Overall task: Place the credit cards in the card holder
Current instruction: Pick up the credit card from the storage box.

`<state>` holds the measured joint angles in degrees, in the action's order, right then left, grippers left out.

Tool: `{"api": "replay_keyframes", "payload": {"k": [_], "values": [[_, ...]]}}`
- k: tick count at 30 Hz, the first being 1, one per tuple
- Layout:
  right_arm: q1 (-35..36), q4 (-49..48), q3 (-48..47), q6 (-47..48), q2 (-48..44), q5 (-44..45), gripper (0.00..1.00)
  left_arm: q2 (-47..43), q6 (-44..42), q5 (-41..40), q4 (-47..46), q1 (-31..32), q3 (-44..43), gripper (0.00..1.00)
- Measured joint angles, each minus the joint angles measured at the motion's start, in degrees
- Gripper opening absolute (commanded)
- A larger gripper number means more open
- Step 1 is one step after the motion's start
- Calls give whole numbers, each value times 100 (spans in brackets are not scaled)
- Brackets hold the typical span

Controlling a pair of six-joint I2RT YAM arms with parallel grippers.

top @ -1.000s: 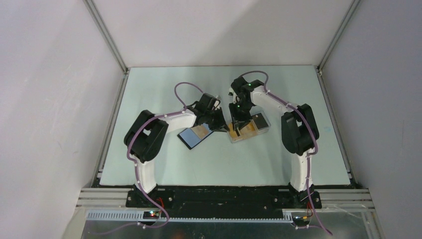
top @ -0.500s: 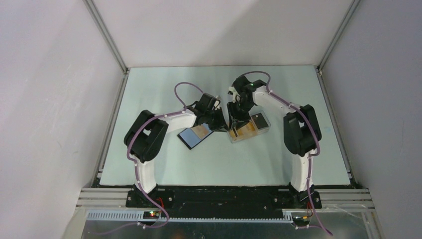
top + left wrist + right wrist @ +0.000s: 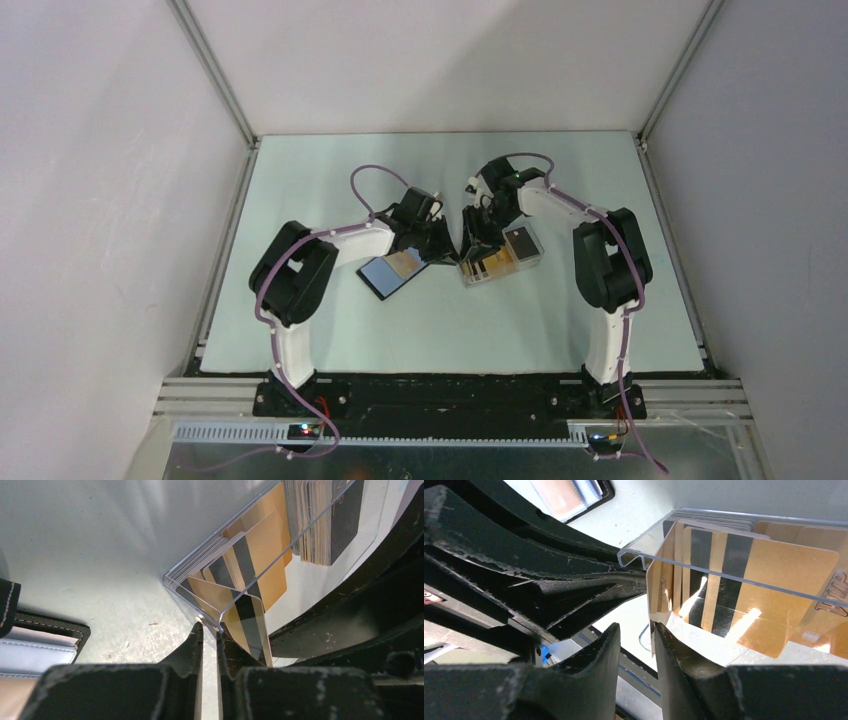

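- Card holder (image 3: pixel 35 640): cut off by the left-wrist view's left edge.
- Clear tray (image 3: pixel 220 532): far end runs past the same view's top edge; overhead, partly behind the right gripper (image 3: pixel 476 244).
- Credit cards (image 3: pixel 262 555): print too small to read.

You can see that the credit cards (image 3: pixel 260 550) are orange-yellow with a black stripe, a few of them dark, the tray (image 3: pixel 734 577) is see-through, the card holder (image 3: pixel 385 275) is black with blue inside, and the worktop (image 3: pixel 400 330) is pale green.
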<state>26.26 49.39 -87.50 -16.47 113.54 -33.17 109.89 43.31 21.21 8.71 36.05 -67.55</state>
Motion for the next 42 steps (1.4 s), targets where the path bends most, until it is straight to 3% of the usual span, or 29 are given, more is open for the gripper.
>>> {"api": "replay_keyframes", "payload": {"k": [5,13,20,23,27,32,33,38,42], "values": [[-15,-28,48,4,0,125,36,2,-7,0,2,0,-2,0],[-24,-17,48,28,2,365,22,2,-15,0,0,0,-2,0],[15,131,-4,111,59,844,17,4,-26,4,0,0,-2,0],[52,254,-76,162,61,1110,16,4,-26,4,0,0,-2,0],[146,389,-234,223,63,1397,27,4,-26,4,0,0,-2,0],[175,348,-262,295,66,1121,30,4,-26,4,0,0,-2,0],[173,308,-262,295,72,1025,28,4,-26,4,0,0,-2,0],[162,199,-269,293,264,826,1,4,-26,4,0,0,-2,0],[103,177,-260,304,339,726,0,4,-26,2,0,0,-2,0]]}}
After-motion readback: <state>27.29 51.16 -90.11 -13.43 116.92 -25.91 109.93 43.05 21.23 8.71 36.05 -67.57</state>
